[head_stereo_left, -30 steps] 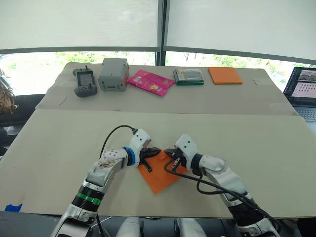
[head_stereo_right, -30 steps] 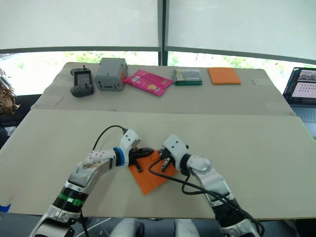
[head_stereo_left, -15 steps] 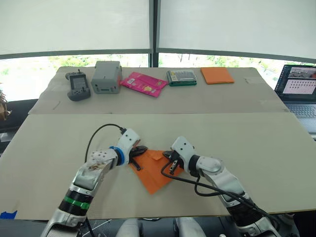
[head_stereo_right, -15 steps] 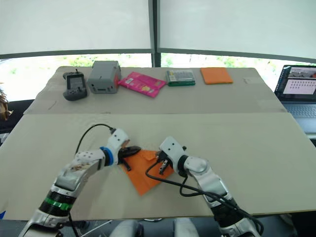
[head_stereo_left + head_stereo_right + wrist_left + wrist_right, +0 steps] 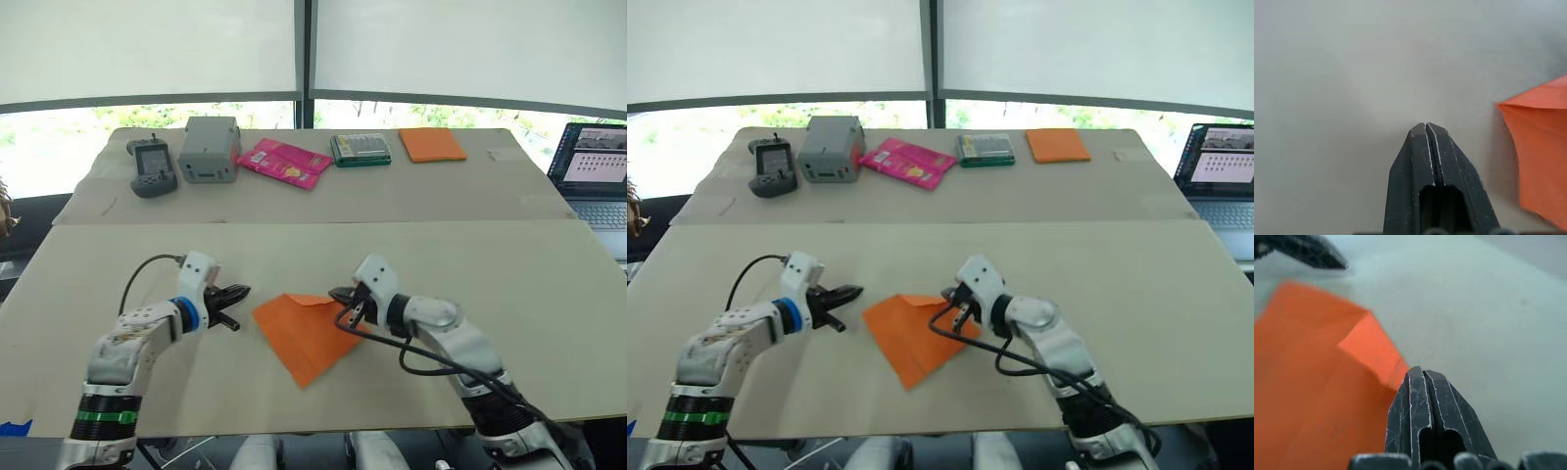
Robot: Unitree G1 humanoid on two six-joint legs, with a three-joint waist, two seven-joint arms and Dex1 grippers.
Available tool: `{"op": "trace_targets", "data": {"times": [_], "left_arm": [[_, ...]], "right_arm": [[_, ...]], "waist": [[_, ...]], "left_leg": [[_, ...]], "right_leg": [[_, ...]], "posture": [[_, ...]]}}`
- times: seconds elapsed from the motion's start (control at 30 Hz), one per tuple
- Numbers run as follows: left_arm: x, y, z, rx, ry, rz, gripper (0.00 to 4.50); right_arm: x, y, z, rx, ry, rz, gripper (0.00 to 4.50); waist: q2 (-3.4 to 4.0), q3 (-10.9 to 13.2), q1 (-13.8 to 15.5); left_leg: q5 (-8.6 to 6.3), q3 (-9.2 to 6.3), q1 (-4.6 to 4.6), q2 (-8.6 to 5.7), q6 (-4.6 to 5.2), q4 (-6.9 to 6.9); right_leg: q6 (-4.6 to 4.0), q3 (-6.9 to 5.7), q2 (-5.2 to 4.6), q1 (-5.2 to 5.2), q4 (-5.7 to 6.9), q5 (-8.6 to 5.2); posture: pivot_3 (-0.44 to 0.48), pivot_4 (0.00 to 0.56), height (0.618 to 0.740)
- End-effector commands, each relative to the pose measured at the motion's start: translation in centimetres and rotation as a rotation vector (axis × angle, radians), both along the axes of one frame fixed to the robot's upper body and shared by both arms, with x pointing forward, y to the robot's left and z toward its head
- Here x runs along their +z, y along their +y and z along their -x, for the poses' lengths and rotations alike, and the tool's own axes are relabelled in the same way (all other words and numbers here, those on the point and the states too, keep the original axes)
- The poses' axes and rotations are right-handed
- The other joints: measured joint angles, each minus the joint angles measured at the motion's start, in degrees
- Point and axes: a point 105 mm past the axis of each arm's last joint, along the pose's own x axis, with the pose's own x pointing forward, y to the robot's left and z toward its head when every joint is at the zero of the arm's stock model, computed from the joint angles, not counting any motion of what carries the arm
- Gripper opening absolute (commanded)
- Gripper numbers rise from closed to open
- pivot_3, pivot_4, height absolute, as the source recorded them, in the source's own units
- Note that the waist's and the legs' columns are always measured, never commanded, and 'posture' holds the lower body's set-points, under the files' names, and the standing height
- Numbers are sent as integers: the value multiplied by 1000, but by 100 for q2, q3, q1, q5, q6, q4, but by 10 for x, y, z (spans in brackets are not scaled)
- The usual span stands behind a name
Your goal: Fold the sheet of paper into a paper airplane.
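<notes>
From the head cameras, your sheet of paper (image 5: pixel 309 333) lay flat on the near table (image 5: pixel 549 294), partly folded with one small flap turned over at its far right edge. It looked thin, light and limp, so you would do best pinching a loose corner or pressing along a crease. Your left gripper (image 5: pixel 230 294) sat just left of the sheet, apart from it.

In the left wrist view, its fingers (image 5: pixel 1422 166) were pressed together, holding nothing.

In the right wrist view, the right gripper (image 5: pixel 1422 382) was also closed and empty, its tip at the paper's right edge beside the flap.
</notes>
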Motion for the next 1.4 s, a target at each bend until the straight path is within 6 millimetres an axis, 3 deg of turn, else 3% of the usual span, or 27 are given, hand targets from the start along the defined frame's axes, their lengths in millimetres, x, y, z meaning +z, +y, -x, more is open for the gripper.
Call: {"op": "trace_targets", "data": {"times": [0.03,0.17,0.33,0.47,0.53,0.7,0.83,1.2,1.4], "left_arm": [[17,-2,17,-77,15,73,0],[29,1,28,-58,57,192,0],[41,0,41,-59,120,335,1488],[27,-24,62,-138,238,336,2810],[20,-29,63,-131,264,321,3459],[4,-38,54,-76,312,297,3459],[4,-52,45,-103,324,320,3459],[18,-79,11,-316,260,135,20],[28,-105,-11,-505,211,84,20]], "right_arm": [[32,3,5,69,-71,-37,14],[37,3,6,108,-90,2,14],[34,4,8,137,-99,33,0],[30,6,9,141,-93,36,0],[30,6,9,140,-92,35,0],[30,6,8,135,-95,38,0],[29,1,9,115,-97,42,0],[37,-10,8,47,-149,62,0],[40,-14,10,36,-171,83,0]], "waist": [[1,1,4],[1,3,36],[1,4,39],[1,3,22],[1,3,25],[1,3,46],[0,3,108],[0,4,159],[-5,8,171]], "left_leg": [[0,0,-3,1,0,-5],[0,-2,-1,3,-1,-5],[3,0,2,-7,-5,4],[3,1,4,-8,-5,1],[3,1,4,-11,-5,2],[7,1,9,-12,-11,2],[7,2,9,-17,-12,4],[12,4,9,-22,-18,5],[13,4,3,-26,-17,7]], "right_leg": [[0,-1,0,-1,0,0],[-1,-7,-9,2,-6,0],[0,-15,-25,6,-1,0],[0,-16,-26,6,0,0],[0,-16,-29,6,-1,0],[0,-16,-28,8,2,0],[0,-16,-29,10,1,0],[-1,-15,-20,11,0,0],[-1,-16,-11,10,-3,0]], "posture": [[0,150,740],[0,150,740],[0,150,740],[0,150,740],[0,150,740],[0,150,740],[0,150,740],[0,150,740],[0,150,740]]}}
